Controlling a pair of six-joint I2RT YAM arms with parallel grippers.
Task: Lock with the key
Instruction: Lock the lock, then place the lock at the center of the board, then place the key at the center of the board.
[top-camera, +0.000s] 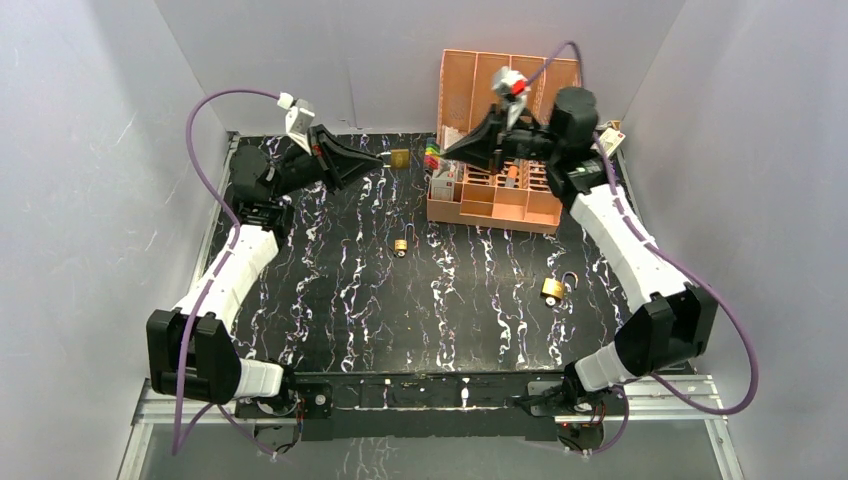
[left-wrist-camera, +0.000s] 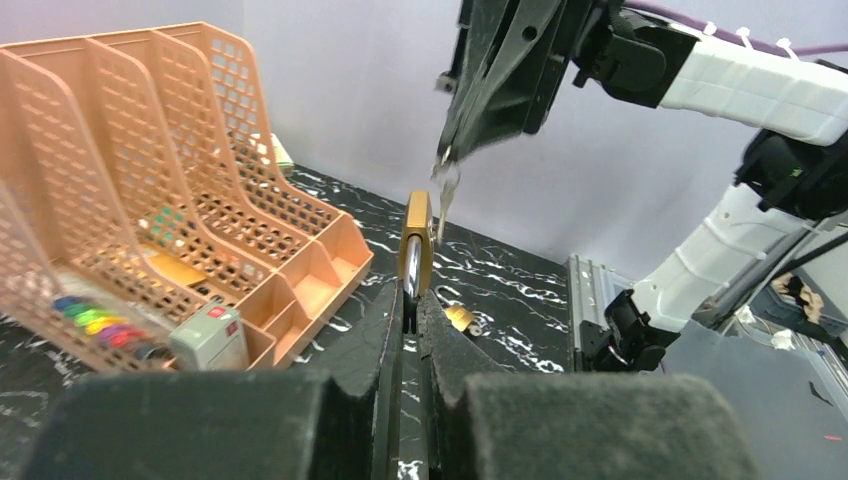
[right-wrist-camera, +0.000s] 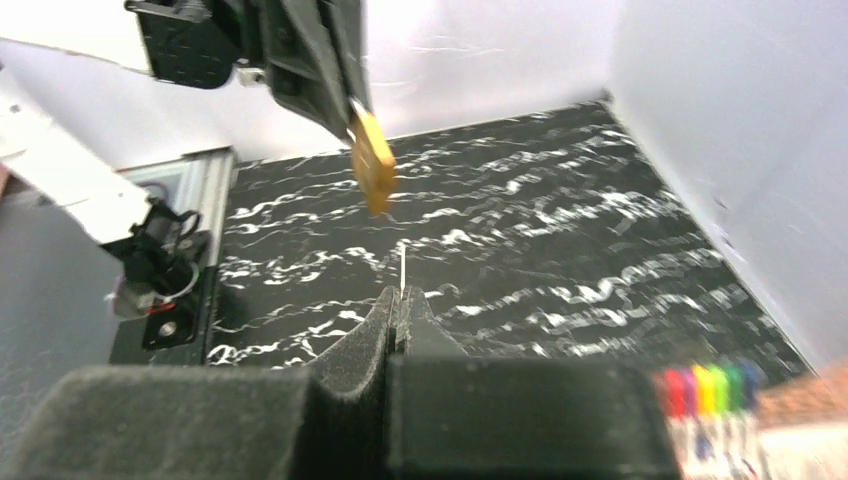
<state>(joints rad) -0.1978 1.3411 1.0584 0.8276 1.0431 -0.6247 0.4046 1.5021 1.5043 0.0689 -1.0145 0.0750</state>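
My left gripper (top-camera: 378, 158) is shut on a brass padlock (top-camera: 400, 158) and holds it in the air over the far middle of the table. In the left wrist view the padlock (left-wrist-camera: 417, 238) stands edge-on between my closed fingers (left-wrist-camera: 392, 330). My right gripper (top-camera: 447, 153) is shut on a small silver key (left-wrist-camera: 445, 187), which hangs just right of the padlock's top, close to it. In the right wrist view the key (right-wrist-camera: 402, 270) shows as a thin blade sticking out of the gripper (right-wrist-camera: 400, 297), pointing toward the padlock (right-wrist-camera: 372, 160) a short way off.
An orange mesh desk organiser (top-camera: 500, 130) stands at the back right, with coloured markers (top-camera: 433, 155) and a small box at its left end. A second brass padlock (top-camera: 401, 246) lies mid-table. A third one, with its shackle open (top-camera: 555, 288), lies at the right.
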